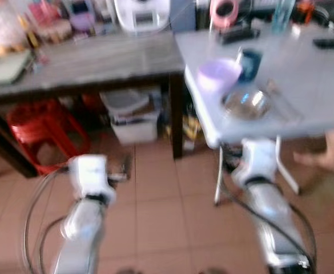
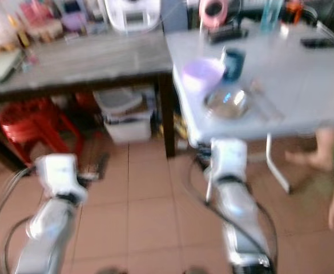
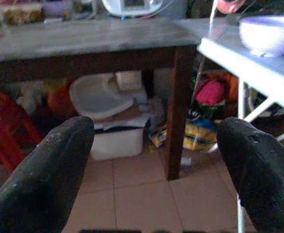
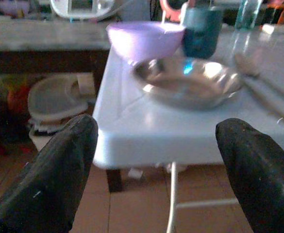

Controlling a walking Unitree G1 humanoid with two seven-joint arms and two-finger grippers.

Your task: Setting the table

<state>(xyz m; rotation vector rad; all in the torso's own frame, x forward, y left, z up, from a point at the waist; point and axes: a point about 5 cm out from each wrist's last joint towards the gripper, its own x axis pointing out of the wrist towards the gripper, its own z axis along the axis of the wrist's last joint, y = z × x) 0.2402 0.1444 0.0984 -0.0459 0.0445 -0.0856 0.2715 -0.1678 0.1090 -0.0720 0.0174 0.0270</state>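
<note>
- the right gripper (image 4: 156, 160) hangs with its black fingers spread apart and holding nothing, just short of the near edge of the white folding table (image 4: 146, 133).
- on that table, a round shiny metal plate (image 4: 188, 80) sits near the edge, with a lilac plastic bowl (image 4: 144, 39) and a dark teal cup (image 4: 201, 31) just behind it.
- the left gripper (image 3: 154, 160) is also parted and empty, over the tiled floor (image 3: 146, 194), facing the dark wooden table (image 3: 83, 41).

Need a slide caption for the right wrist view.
Open right gripper facing the white table holding a purple bowl, steel bowl and teal cup.
</note>
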